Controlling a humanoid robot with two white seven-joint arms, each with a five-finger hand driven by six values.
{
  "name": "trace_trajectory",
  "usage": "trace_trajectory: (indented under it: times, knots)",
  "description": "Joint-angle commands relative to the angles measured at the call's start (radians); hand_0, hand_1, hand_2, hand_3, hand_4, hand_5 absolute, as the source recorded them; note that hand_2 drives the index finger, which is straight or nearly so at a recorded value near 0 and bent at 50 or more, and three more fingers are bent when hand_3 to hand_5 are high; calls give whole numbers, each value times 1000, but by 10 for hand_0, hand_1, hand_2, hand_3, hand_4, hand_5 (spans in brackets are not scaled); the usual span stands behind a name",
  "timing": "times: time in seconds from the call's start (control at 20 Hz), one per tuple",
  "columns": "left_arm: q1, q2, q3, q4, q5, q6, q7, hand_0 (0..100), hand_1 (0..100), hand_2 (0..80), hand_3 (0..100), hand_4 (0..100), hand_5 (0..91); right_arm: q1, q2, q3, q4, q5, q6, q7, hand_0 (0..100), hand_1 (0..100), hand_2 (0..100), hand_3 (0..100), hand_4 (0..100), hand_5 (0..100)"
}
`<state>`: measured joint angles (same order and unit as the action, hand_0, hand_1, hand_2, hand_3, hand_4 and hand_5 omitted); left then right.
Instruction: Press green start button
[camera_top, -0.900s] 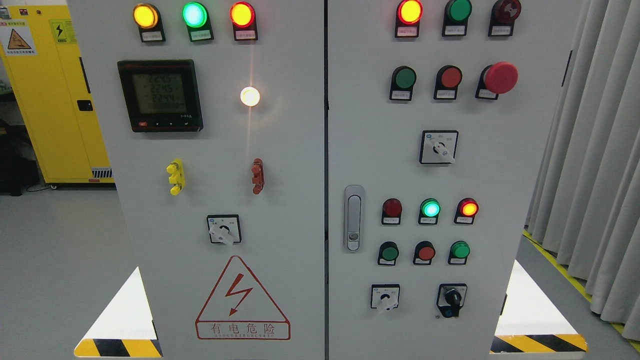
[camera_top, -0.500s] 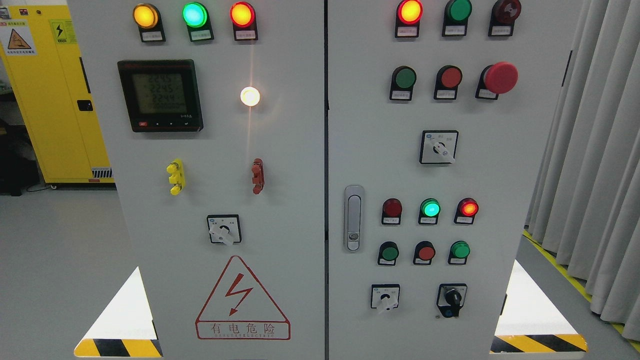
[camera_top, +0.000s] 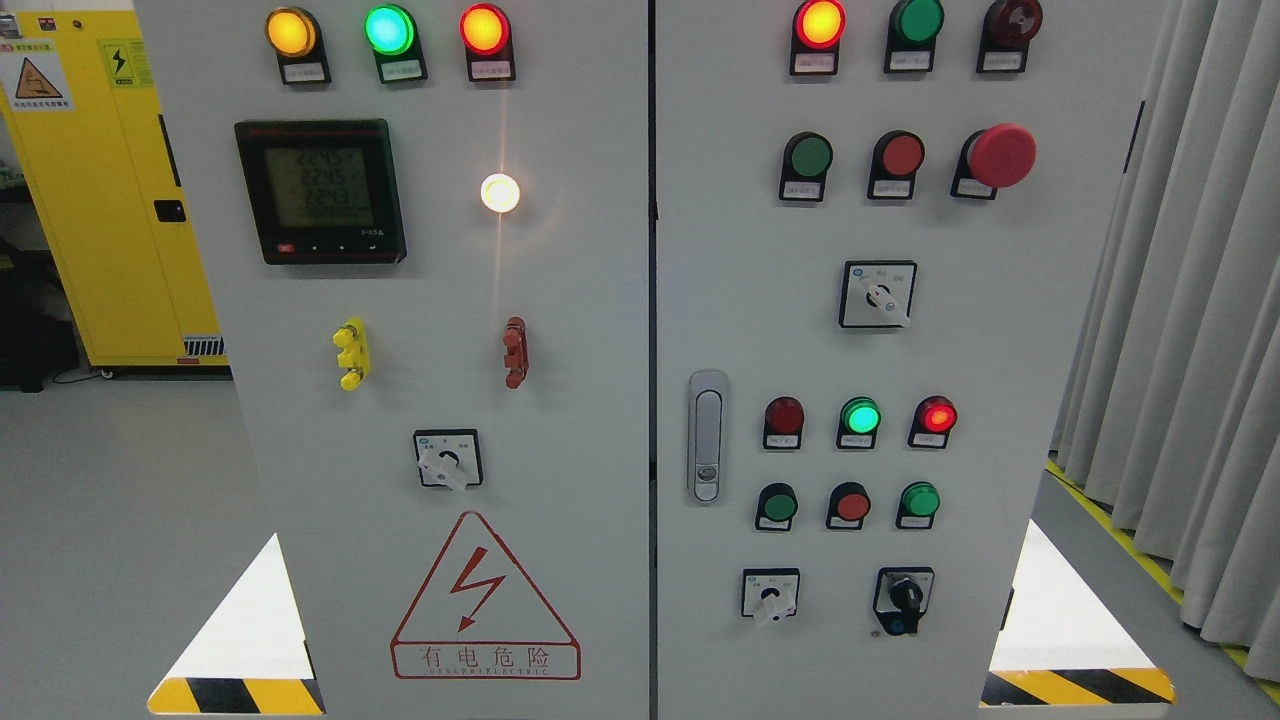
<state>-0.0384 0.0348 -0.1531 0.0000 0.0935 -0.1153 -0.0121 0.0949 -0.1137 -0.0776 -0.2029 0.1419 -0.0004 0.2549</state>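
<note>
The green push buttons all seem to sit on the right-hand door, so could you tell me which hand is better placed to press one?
Probably the right, though neither hand is in view. The unlit green push buttons all sit on the right door, right of the door handle.

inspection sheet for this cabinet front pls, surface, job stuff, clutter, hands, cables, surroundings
surface: grey two-door control cabinet, doors shut, door handle on the right door.
job's things: unlit green buttons at and; labels too small to tell which is start.
clutter: nothing seen.
hands: nothing seen; neither arm in view.
cables: nothing seen on the panel.
surroundings: yellow cabinet at left, grey curtain at right, yellow-black floor stripes.
</note>
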Motion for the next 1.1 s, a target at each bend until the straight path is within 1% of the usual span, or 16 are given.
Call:
trace_trajectory:
  times: [0.0, 0.1, 0.2, 0.25, 0.4, 0.5, 0.55, 0.6, 0.7, 0.75, 0.8, 0.85, 0.9, 0.95, 1.0, 1.05]
  knots:
    - [0, 0, 0, -26, 0, 0, 0, 120, 556, 0, 0, 0, 0, 98, 16, 2, -421, 106, -3, -14, 209, 399, 0, 127, 84, 0]
    - [0, 0, 0, -26, 0, 0, 0, 120, 556, 0, 0, 0, 0, 141, 14, 5, -588, 108, -1, -14, 211, 404, 0, 147, 122, 0]
    - [0, 0, 0, -25, 0, 0, 0, 120, 556, 0, 0, 0, 0, 187, 14, 7, -737, 108, 0, -9, 212, 406, 0, 163, 135, 0]
    - [0, 0, 0, -25, -1, 0, 0, 120, 556, 0, 0, 0, 0, 210, 13, 7, -815, 107, 0, -9, 213, 408, 0, 188, 170, 0]
    - [0, 0, 0, -25, 0, 0, 0, 120, 556, 0, 0, 0, 0, 273, 9, 9, -1024, 97, -6, -6, 217, 417, 0, 226, 211, 51]
    - [0, 0, 0, -25, 0, 0, 0, 120, 556, 0, 0, 0, 0, 295, 19, 12, -1139, 96, -12, -5, 219, 423, 0, 246, 238, 90]
    - [0, 0, 0, -25, 0, 0, 0, 120, 556, 0, 0, 0, 0, 296, 23, 27, -1183, 96, -13, 0, 221, 426, 0, 261, 267, 122]
    - [0, 0, 0, -25, 0, 0, 0, 120, 556, 0, 0, 0, 0, 295, 37, 48, -1228, 96, -18, -3, 222, 432, 0, 277, 284, 147]
    - [0, 0, 0, -25, -1, 0, 0, 120, 556, 0, 0, 0, 0, 298, 40, 62, -1315, 96, -36, -5, 223, 435, 0, 284, 292, 161]
    - [0, 0, 0, -25, 0, 0, 0, 120, 556, 0, 0, 0, 0, 298, 39, 65, -1337, 96, -68, -3, 224, 438, 0, 299, 345, 219]
    - [0, 0, 0, -25, 0, 0, 0, 120, 556, 0, 0, 0, 0, 298, 32, 70, -1346, 96, -120, -5, 226, 441, 0, 309, 352, 227]
    - [0, 0, 0, -25, 0, 0, 0, 120, 556, 0, 0, 0, 0, 298, 31, 71, -1349, 100, -188, -3, 227, 443, 0, 326, 368, 248]
    - [0, -1, 0, -25, 0, 0, 0, 120, 556, 0, 0, 0, 0, 293, 31, 71, -1356, 107, -252, -3, 227, 447, 0, 369, 409, 290]
    - [0, -3, 0, -26, 0, 0, 0, 120, 556, 0, 0, 0, 0, 289, 31, 70, -1366, 108, -298, -2, 227, 449, 0, 379, 419, 299]
    - [0, -7, 1, -26, 0, 0, 0, 120, 556, 0, 0, 0, 0, 287, 31, 70, -1391, 111, -323, 0, 225, 455, 0, 409, 449, 338]
    - [2, -10, 1, -25, 0, 0, 0, 120, 556, 0, 0, 0, 0, 289, 31, 70, -1429, 111, -328, 0, 223, 460, 0, 430, 477, 362]
